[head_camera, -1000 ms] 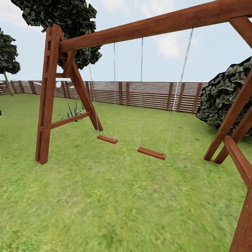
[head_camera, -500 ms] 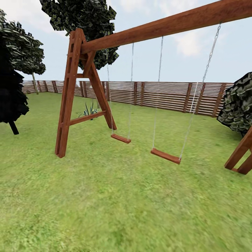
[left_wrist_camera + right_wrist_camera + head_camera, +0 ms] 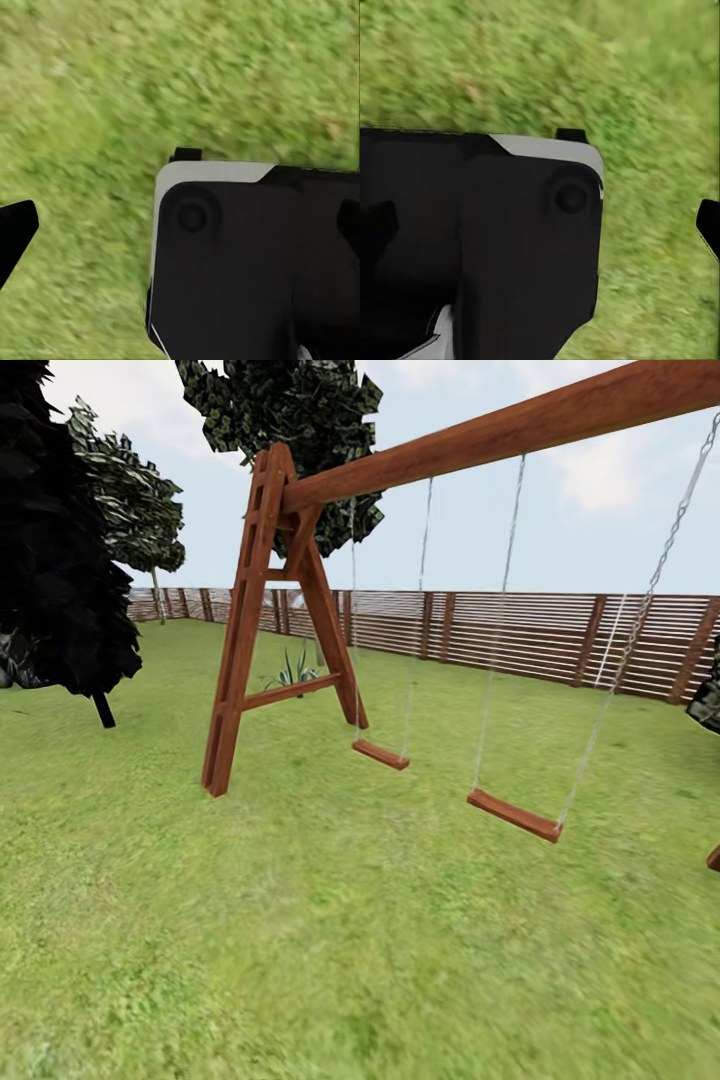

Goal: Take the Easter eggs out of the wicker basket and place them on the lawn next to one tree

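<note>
The lawn (image 3: 330,920) is seen as a broad, mottled sheet of bright green grass, soft and blurred in texture, running back to a dark brown fence (image 3: 520,635) of horizontal slats set between upright posts. On the grass a swing set (image 3: 300,590) of reddish-brown squared timber is planted: an A-shaped end frame with ladder-like rungs carries a thick sloping top beam. Two flat plank seats are hung from it on thin pale chains, the nearer seat (image 3: 515,815) and the farther seat (image 3: 380,754), both clear of the ground. At the view's left a near-black conical cypress (image 3: 55,550) is rooted on a short dark stem. Behind the frame a tree (image 3: 300,430) with a dark green leafy crown is partly hidden. A small spiky plant (image 3: 293,672) sits beside the frame's cross-brace. No writing can be made out.

In the wrist views a smooth black rounded housing with a pale grey edge is shown over blurred grass, with dark finger tips at the borders; whether the left gripper (image 3: 180,225) or the right gripper (image 3: 547,217) is parted or closed cannot be told.
</note>
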Tool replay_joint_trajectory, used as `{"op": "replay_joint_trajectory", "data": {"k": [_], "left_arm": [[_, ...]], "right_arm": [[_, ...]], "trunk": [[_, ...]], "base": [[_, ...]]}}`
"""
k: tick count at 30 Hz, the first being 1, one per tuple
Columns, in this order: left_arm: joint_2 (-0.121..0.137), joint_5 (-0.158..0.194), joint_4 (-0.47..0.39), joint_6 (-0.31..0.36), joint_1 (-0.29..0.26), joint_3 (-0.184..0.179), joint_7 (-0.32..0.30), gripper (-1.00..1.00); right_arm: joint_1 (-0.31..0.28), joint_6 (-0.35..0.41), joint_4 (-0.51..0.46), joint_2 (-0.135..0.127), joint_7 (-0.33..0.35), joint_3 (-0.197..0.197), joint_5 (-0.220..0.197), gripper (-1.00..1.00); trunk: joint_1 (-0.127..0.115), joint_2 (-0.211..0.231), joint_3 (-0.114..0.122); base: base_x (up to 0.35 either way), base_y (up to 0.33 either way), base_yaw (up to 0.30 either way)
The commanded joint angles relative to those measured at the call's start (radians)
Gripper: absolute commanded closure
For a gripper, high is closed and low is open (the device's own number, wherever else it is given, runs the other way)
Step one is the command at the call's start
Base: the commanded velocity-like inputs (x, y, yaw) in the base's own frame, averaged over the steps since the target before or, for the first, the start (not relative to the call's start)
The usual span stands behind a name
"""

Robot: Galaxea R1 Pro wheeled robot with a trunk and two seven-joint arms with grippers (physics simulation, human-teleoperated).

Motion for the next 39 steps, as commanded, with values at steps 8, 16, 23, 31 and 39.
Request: {"op": "replay_joint_trajectory", "data": {"k": [8, 16, 23, 31, 39], "left_arm": [[0.026, 0.001, -0.024, 0.025, -0.127, 0.12, -0.001, -1.0], [0.027, -0.003, -0.013, -0.072, -0.135, 0.162, -0.012, -1.0], [0.028, -0.003, 0.009, -0.083, -0.134, 0.164, -0.011, -1.0], [0.029, -0.002, 0.01, -0.083, -0.134, 0.163, -0.011, -1.0], [0.027, -0.006, 0.011, -0.085, -0.134, 0.163, -0.011, -1.0]], "right_arm": [[-0.107, 0.077, -0.021, 0.016, -0.006, 0.001, 0.0, -1.0], [-0.112, 0.007, -0.015, 0.017, -0.006, 0.007, 0.01, -1.0], [-0.112, -0.006, -0.01, 0.017, -0.006, 0.012, 0.013, -1.0], [-0.111, -0.006, -0.009, 0.018, -0.005, 0.012, 0.013, -1.0], [-0.111, -0.006, -0.011, 0.022, -0.006, 0.013, 0.014, -1.0]], "trunk": [[0.0, -0.002, -0.01], [0.0, -0.002, -0.018], [0.0, -0.002, -0.018], [0.0, -0.002, -0.018], [0.0, -0.002, -0.018]], "base": [[0.0, 0.0, 0.217], [0.0, 0.0, 0.164], [0.0, 0.0, 0.002], [0.0, 0.067, 0.0], [0.074, 0.083, 0.163]]}}
